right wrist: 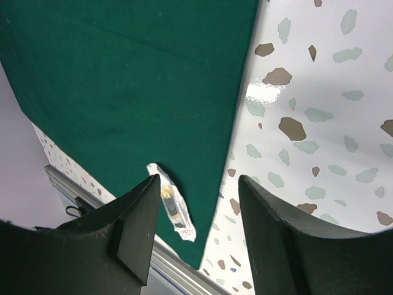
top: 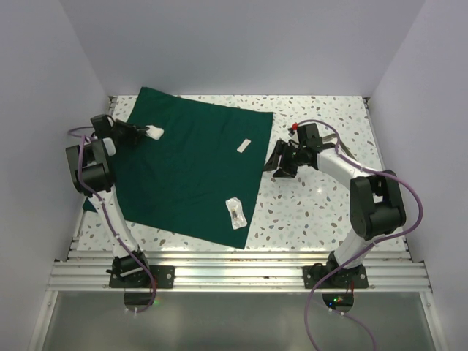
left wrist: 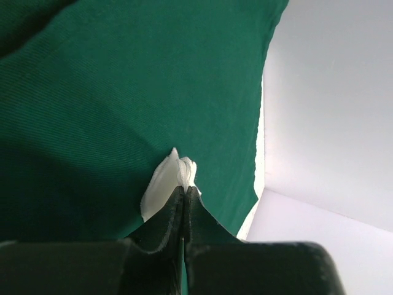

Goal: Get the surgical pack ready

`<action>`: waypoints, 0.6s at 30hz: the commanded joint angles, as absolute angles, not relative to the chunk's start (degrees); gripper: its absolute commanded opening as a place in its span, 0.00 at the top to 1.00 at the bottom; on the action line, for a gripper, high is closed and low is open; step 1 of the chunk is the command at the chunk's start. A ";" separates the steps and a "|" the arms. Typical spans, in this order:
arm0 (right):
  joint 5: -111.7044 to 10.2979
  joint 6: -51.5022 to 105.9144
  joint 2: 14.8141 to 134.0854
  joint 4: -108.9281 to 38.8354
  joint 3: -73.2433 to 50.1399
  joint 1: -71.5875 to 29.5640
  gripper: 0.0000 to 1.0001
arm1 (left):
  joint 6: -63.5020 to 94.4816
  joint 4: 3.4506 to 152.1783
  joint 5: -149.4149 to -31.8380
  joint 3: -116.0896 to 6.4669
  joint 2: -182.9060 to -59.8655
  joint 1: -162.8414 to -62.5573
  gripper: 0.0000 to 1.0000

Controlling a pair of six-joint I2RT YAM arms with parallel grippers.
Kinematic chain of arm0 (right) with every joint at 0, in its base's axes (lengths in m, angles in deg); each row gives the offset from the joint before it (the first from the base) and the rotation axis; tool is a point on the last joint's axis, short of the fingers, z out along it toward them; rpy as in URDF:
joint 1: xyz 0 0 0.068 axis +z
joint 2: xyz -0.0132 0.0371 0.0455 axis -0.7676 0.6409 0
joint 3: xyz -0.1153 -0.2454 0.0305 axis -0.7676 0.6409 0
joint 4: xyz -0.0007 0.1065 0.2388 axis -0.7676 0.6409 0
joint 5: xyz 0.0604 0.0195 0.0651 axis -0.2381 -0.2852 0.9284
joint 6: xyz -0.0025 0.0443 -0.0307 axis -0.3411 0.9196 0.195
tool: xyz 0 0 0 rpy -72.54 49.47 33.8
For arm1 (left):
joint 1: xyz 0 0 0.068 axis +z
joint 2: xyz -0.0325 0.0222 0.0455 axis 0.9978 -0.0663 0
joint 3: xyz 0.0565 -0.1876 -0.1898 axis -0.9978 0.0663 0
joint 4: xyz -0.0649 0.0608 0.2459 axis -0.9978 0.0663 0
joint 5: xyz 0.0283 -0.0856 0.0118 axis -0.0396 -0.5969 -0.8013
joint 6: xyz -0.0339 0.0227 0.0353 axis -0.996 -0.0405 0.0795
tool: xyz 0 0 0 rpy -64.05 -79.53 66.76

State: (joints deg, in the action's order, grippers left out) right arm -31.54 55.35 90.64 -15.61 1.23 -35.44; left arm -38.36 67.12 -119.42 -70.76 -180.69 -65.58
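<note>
The surgical pack is a large dark green drape [top: 190, 175] spread flat over the left half of the speckled table. My left gripper [top: 147, 132] hangs over its far left part, shut on a small white pad [top: 156, 133]. In the left wrist view the pad [left wrist: 163, 181] bunches out past the closed fingertips [left wrist: 185, 188], above the drape [left wrist: 123, 92]. My right gripper [top: 276, 165] stands open and empty at the drape's right edge. The right wrist view shows that gripper [right wrist: 199, 184] straddling the drape's edge [right wrist: 135, 74], with a clear packet [right wrist: 172, 206] beyond it.
A clear packet [top: 235, 212] lies near the drape's front right corner and a small white strip [top: 244, 145] nearer its far right. Bare terrazzo table [top: 329, 212] lies to the right. White walls enclose three sides; a metal rail [top: 234, 272] runs along the near edge.
</note>
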 commanded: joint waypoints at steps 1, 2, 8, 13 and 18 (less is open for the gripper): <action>-29.78 55.28 91.02 -16.30 -1.04 -35.11 0.42 | -37.97 65.06 -118.31 -71.15 -182.12 -65.11 1.00; -29.69 55.37 91.10 -16.31 -1.04 -35.20 0.43 | -37.88 65.33 -118.31 -71.24 -182.30 -65.11 1.00; -29.60 55.55 91.28 -16.48 -0.96 -35.02 0.43 | -36.48 67.17 -117.87 -72.47 -182.83 -65.11 1.00; -29.52 55.64 91.37 -16.66 -0.96 -35.11 0.42 | -36.21 68.05 -117.79 -73.43 -183.18 -65.02 1.00; -29.52 55.72 91.28 -16.66 -0.96 -35.11 0.42 | -35.60 69.37 -117.96 -74.31 -183.27 -65.02 0.89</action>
State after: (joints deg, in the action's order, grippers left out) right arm -31.49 55.37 91.50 -15.61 1.04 -35.40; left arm -37.53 68.80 -118.55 -71.94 -182.49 -65.58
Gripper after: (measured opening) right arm 0.578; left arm 0.089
